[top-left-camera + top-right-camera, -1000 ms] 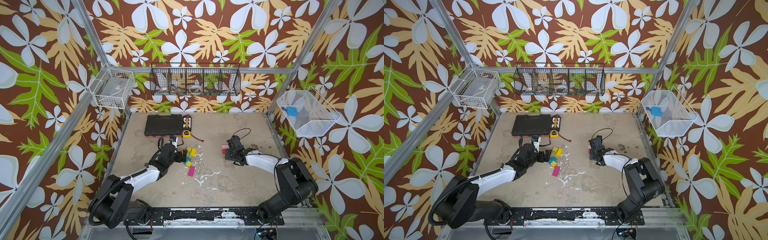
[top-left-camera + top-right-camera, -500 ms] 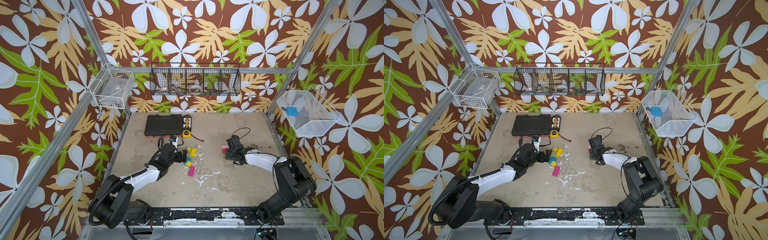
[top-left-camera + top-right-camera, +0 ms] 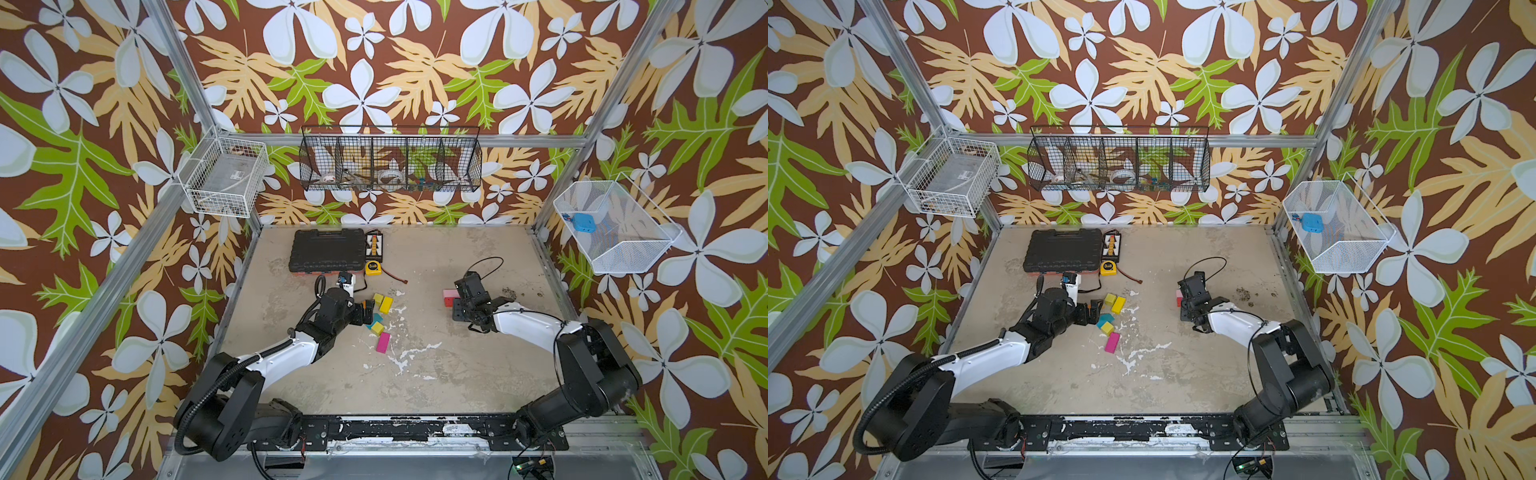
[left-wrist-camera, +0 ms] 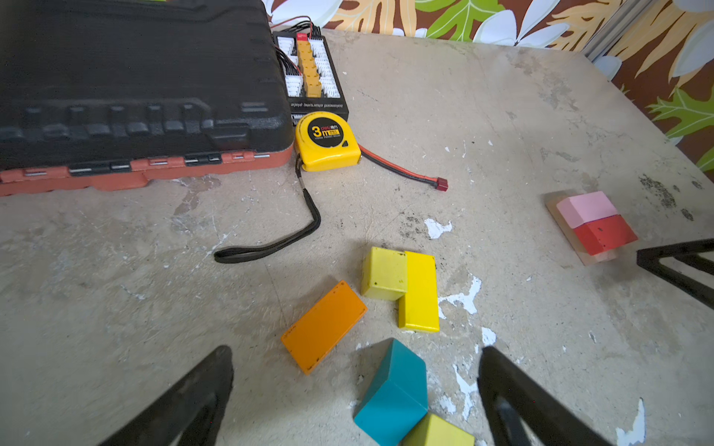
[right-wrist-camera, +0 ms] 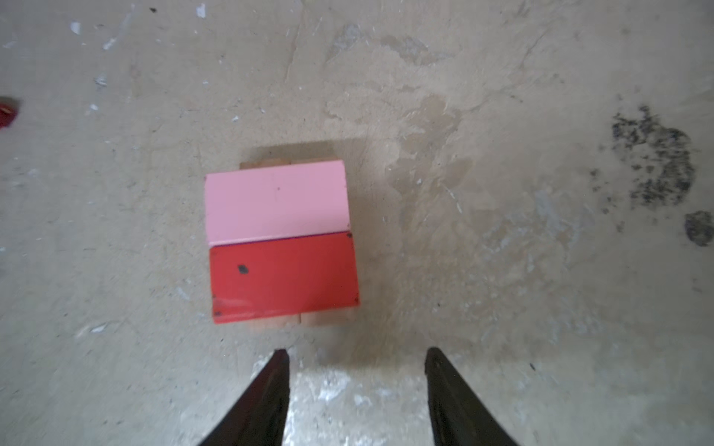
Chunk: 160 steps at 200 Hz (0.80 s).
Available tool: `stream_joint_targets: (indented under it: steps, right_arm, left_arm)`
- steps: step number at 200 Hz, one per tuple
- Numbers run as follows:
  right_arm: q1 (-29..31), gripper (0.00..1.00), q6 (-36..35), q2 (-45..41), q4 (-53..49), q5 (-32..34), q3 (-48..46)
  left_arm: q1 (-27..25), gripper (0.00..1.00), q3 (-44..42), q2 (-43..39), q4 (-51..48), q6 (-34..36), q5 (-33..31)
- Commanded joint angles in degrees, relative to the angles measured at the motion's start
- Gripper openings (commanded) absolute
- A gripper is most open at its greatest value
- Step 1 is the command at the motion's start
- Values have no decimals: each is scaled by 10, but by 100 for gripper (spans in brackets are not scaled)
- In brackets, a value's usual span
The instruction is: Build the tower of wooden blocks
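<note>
The tower stands as a pink brick [image 5: 275, 202] and a red brick [image 5: 284, 278] side by side on tan planks [image 4: 585, 255], right of centre in both top views [image 3: 449, 297] [image 3: 1179, 298]. My right gripper [image 5: 357, 350] hovers open just beside the red brick, nothing between its fingers. Loose wood blocks lie left of centre: an orange brick [image 4: 322, 326], a yellow cube [image 4: 384, 276], a yellow brick [image 4: 419, 293], a teal wedge [image 4: 394, 390], another yellow cube [image 4: 436, 432] and a magenta brick [image 3: 382, 343]. My left gripper [image 4: 357, 349] is wide open over the teal wedge, holding nothing.
A black tool case [image 3: 328, 250] with a red base, a connector board [image 3: 374, 246], a yellow tape measure [image 3: 373, 268] with its strap, and a red-tipped cable [image 4: 402, 170] lie at the back left. Wire baskets hang on the walls [image 3: 390, 164].
</note>
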Motion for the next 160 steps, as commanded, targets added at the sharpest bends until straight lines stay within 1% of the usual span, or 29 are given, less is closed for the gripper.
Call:
stream_joint_targets:
  steps: [1, 31, 46, 53, 61, 76, 86, 96, 100, 108, 114, 122, 129, 141, 148, 160]
  right_arm:
    - [31, 63, 28, -58, -7, 50, -6]
    - [127, 72, 74, -169, -3, 113, -25]
    - [163, 73, 94, -215, 40, 115, -49]
    - [171, 74, 99, -226, 64, 112, -61]
    - [178, 77, 102, -235, 105, 114, -85]
    - [179, 78, 92, -224, 129, 75, -84]
    - [178, 77, 89, -203, 100, 35, -55]
    - [178, 77, 101, -179, 69, -2, -28]
    - [179, 76, 100, -173, 75, -32, -23]
    - [185, 75, 95, -164, 106, -87, -29]
    - [196, 75, 97, -158, 127, -100, -33]
    - [219, 77, 105, -148, 127, -86, -27]
    - [243, 77, 101, -137, 119, -74, -14]
    - [284, 74, 95, -115, 81, -36, 20]
    - [307, 74, 96, -105, 59, -15, 37]
    - [338, 73, 105, -95, 28, 3, 56]
  left_arm:
    - [0, 100, -26, -41, 34, -6, -29]
    - [1, 100, -68, -107, 60, -16, -77]
    - [3, 100, -66, -119, 49, -21, -122]
    - [7, 100, -62, -124, 37, -22, -149]
    - [10, 100, -61, -133, 30, -18, -183]
    - [10, 100, -80, -160, 51, -12, -238]
    - [10, 100, -87, -179, 42, -18, -283]
    - [10, 100, -91, -190, 25, -25, -322]
    - [10, 100, -95, -193, 22, -28, -331]
    - [16, 100, -114, -194, 40, -28, -327]
    - [24, 100, -118, -192, 53, -29, -311]
    - [34, 100, -112, -190, 50, -20, -255]
    - [38, 100, -111, -184, 59, -13, -223]
    - [38, 100, -105, -168, 57, -17, -217]
    - [39, 100, -99, -159, 50, -17, -212]
    - [40, 100, -79, -147, 26, -17, -177]
